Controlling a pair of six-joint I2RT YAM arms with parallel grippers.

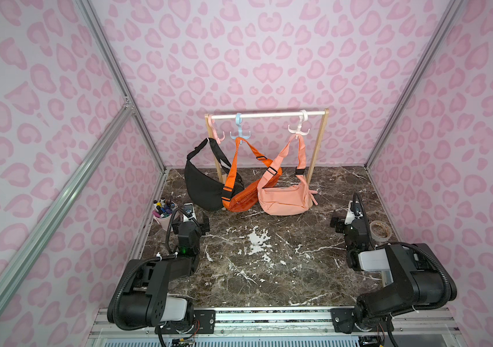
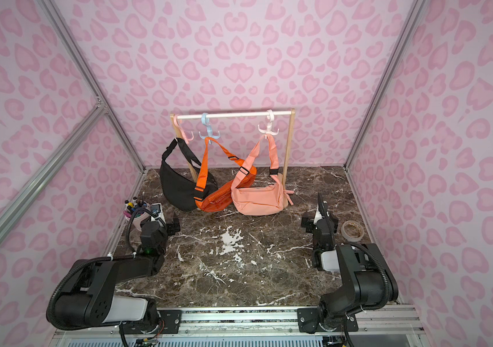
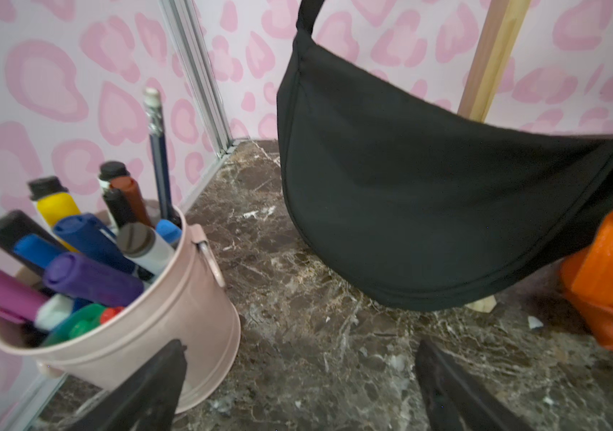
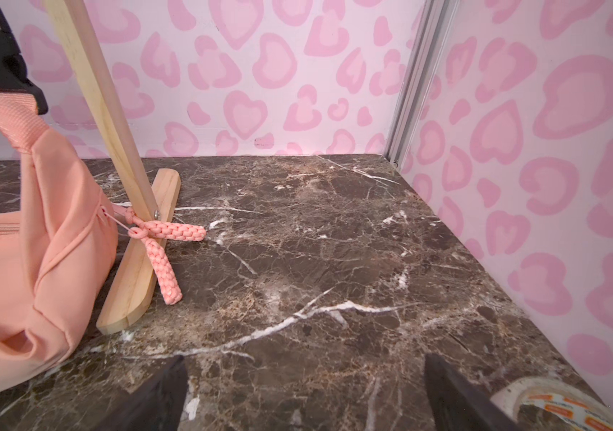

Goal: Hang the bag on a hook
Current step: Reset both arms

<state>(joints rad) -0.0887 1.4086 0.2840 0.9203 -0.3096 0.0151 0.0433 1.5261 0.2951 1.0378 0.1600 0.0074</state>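
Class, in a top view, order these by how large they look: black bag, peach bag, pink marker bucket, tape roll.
1. black bag and peach bag: about alike, not ranked.
2. pink marker bucket, partly hidden.
3. tape roll, slightly smaller.

Lab test booth: aluminium frame [image 1: 112,64], printed pink walls [image 1: 269,60].

The left arm [image 1: 161,270] and right arm [image 1: 404,270] are built of blocky matte-black links, each with a pale grey cylindrical motor housing [image 1: 173,309] far back from the jaws. A ribbed black cable conduit [image 1: 113,309] loops along each arm, tied with white zip ties [image 1: 158,256]. Behind the left jaws glows a small green indicator light [image 1: 183,250]. The left gripper [image 3: 299,347] and right gripper [image 4: 305,358] carry black, tapering wedge-shaped fingers [image 3: 155,388]. White camera mounts [image 1: 354,214] sit just behind the jaws.
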